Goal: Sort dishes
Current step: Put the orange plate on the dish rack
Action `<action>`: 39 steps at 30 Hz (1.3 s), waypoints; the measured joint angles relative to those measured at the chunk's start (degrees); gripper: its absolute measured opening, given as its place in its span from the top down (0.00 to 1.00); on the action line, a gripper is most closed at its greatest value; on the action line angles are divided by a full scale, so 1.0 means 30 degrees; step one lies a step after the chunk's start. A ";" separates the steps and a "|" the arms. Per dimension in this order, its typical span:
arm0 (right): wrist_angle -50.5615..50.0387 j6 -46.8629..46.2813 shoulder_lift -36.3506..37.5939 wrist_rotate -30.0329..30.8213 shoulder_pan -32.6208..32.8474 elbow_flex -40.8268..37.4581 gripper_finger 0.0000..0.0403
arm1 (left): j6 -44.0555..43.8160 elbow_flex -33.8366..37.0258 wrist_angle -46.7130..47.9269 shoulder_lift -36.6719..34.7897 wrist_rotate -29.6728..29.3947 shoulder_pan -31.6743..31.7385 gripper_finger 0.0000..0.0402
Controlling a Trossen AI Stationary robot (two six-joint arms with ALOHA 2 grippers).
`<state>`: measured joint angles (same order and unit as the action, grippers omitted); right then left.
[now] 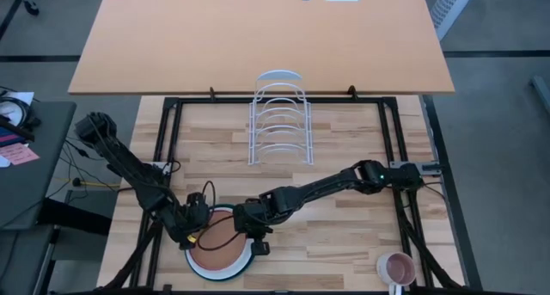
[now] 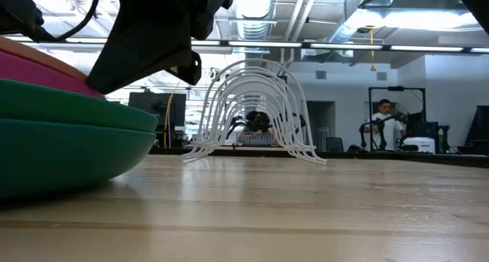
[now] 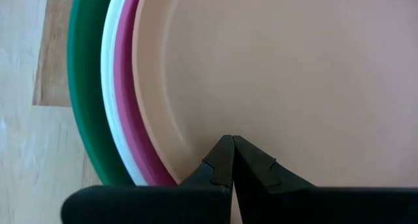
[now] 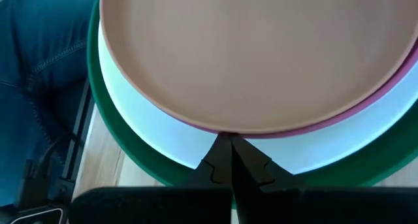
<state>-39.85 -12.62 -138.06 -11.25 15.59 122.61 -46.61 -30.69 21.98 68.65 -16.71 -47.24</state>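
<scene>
- While the four plates sit nested at the table's near edge, terracotta plate (image 1: 216, 240) on top, both grippers flank it.
- Left gripper (image 3: 232, 160), fingers pressed shut and empty, hangs over its left rim.
- Right gripper (image 4: 228, 160), likewise shut and empty, hovers at the right rim, equally near.
- Wire rack (image 1: 279, 116) stands well apart, farther back.

open tabletop (image 1: 344, 235) around stacked plates (image 1: 219, 252), rack (image 1: 279, 119) behind
</scene>
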 joint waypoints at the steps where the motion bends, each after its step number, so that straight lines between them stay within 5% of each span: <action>1: -0.0048 0.0000 0.0000 -0.0018 0.0000 0.0000 1.00 | 0.0000 0.0112 -0.0296 0.0183 -0.0034 0.0000 1.00; 18: -0.0201 0.0055 0.0000 -0.0255 0.0102 -0.0036 1.00 | 0.1027 0.0494 -0.3062 0.0866 0.0197 -0.0007 1.00; 39: -0.0116 -0.0004 -0.0051 0.0564 0.0079 -0.0036 1.00 | 0.1131 -0.0902 -0.1254 0.0238 0.0574 0.0021 1.00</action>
<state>-40.20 -12.64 -138.21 -9.55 15.83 122.50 -43.22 -33.39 18.22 69.36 -14.99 -47.18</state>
